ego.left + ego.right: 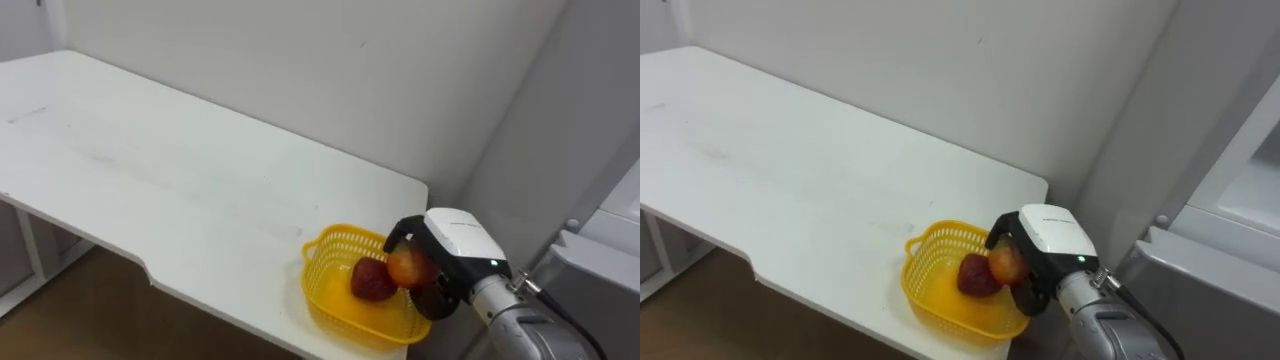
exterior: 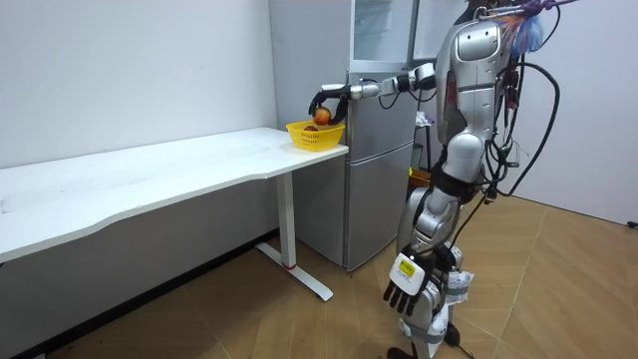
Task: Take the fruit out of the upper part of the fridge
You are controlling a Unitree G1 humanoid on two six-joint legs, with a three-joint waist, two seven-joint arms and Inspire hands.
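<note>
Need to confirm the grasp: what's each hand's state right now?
Right hand: closed round an orange-red fruit above the yellow basket.
Left hand: open, hanging at its side.

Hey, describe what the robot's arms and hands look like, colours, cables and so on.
The right robot hand has a rounded white back shell and black fingers, on a grey metal cylindrical forearm with a dark cable along it. The left robot hand is also black-fingered, with a white tag marked yellow on its back.
</note>
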